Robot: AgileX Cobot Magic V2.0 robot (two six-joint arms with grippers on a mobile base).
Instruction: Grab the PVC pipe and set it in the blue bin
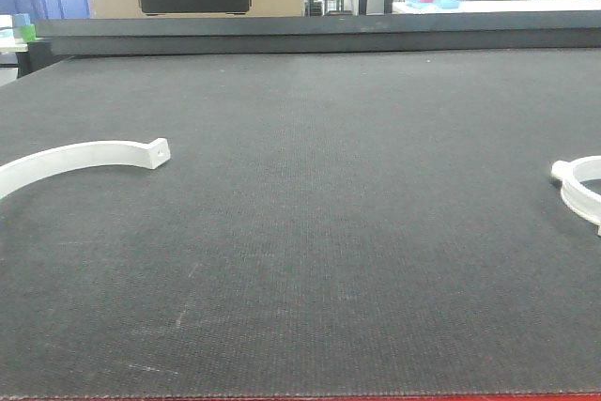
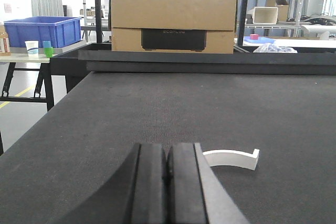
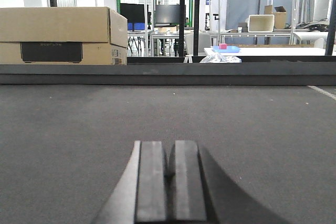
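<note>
Nearest the lens, the left claw (image 2: 167,156) is sitting low over the dark desk (image 1: 329,232) with its pads pressed together and gripping nothing. The right claw (image 3: 170,156) is doing the same, jaws together and empty. Just beyond the left claw's tips, at about 2 o'clock, a curved white PVC piece (image 2: 231,159) is lying flat, not touching the claw. From the front, a second PVC ring piece (image 1: 580,185) is resting at the desk's 3 o'clock edge. Far off at 10 o'clock, past the desk's end, the blue bin (image 2: 39,29) is waiting on another stand beside a cardboard box (image 2: 173,22).

I am judging that reaching is the step in hand. It is calling for opening the left jaws wide, swinging toward 2 o'clock, and straddling the thin arc across its width, since the flat band is likely slipping out of a shallow pinch.
</note>
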